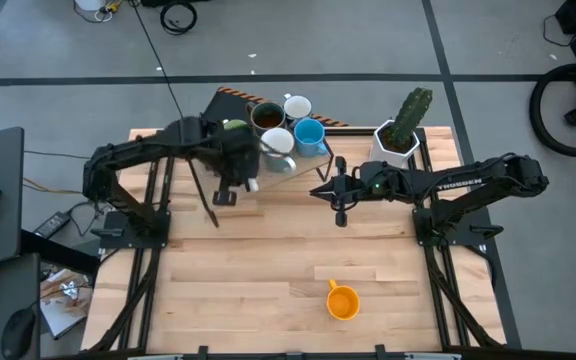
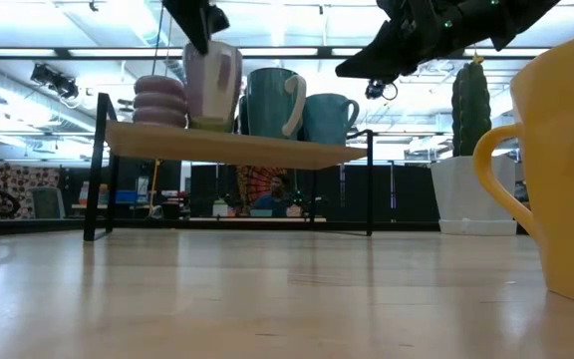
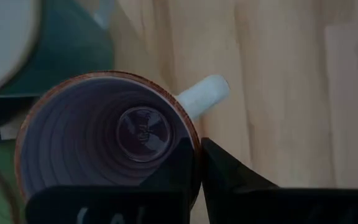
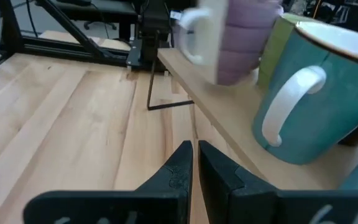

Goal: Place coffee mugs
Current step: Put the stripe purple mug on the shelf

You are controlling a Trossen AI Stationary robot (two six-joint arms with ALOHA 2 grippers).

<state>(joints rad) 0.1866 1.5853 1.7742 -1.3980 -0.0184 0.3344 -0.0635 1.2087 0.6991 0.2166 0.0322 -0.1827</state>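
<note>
The ribbed purple ceramic mug with a white handle [image 3: 114,140] hangs pinched by its rim in the left gripper [image 1: 236,172], fingers pressed onto the wall, right over the left stretch of the raised wooden shelf on thin black wire legs [image 2: 237,148]; its mouth faces up, its axis upright, its handle turned out toward the open table. In the low view it sits at or just above the board, and I cannot tell whether it touches. Just beside it stands a stacked-ring purple mug [image 2: 159,101]; on the other side a dark teal mug [image 2: 269,100] and a light blue mug [image 2: 329,117] crowd close, so the setting-down gap looks narrow. Right of the shelf the right gripper [image 1: 340,190] waits with its fingers pressed together on nothing. The orange mug [image 1: 342,300] lies well apart near the table's front edge, nearer the right arm
</note>
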